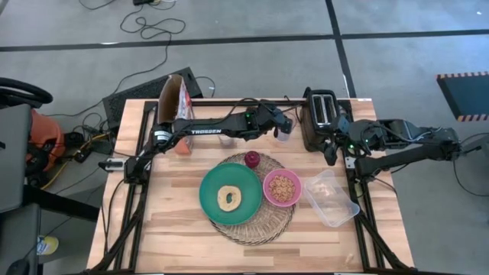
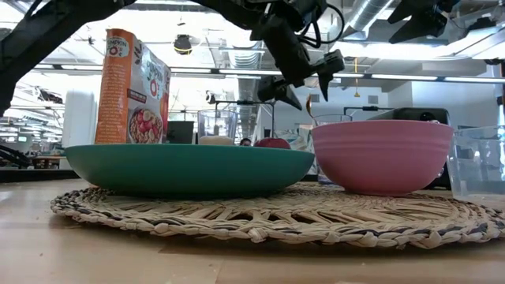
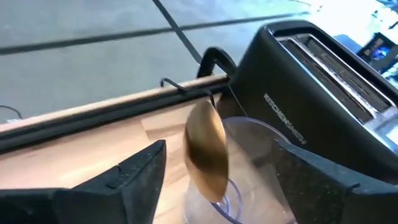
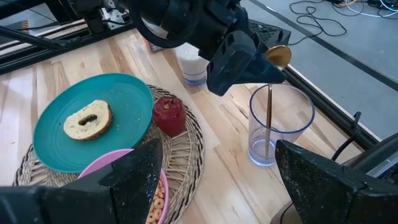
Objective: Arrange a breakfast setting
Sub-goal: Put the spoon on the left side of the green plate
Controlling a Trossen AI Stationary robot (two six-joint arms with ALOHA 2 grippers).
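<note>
A gold spoon (image 4: pixel 277 56) stands in a clear glass (image 4: pixel 292 124) beside the black toaster (image 1: pixel 321 114), handle end down on the glass bottom and bowl end up. My left gripper (image 3: pixel 217 149) hovers over the glass, open; its fingers stand on either side of the spoon's bowl (image 3: pixel 207 155) without touching it. My right gripper (image 4: pixel 217 146) waits open and empty at the table's right (image 1: pixel 335 147). On the straw mat (image 1: pixel 263 225) sit the teal plate (image 1: pixel 210 195) with the bagel (image 1: pixel 228 198), the pink bowl (image 1: pixel 282 187) of cereal, and the red fruit (image 1: pixel 252 159).
The orange-white cereal box (image 1: pixel 176 107) stands at the far left. A second glass (image 4: pixel 191 65) stands behind the mat. A clear plastic tub (image 1: pixel 330 198) lies right of the bowl. The toaster is just right of the glass with the spoon.
</note>
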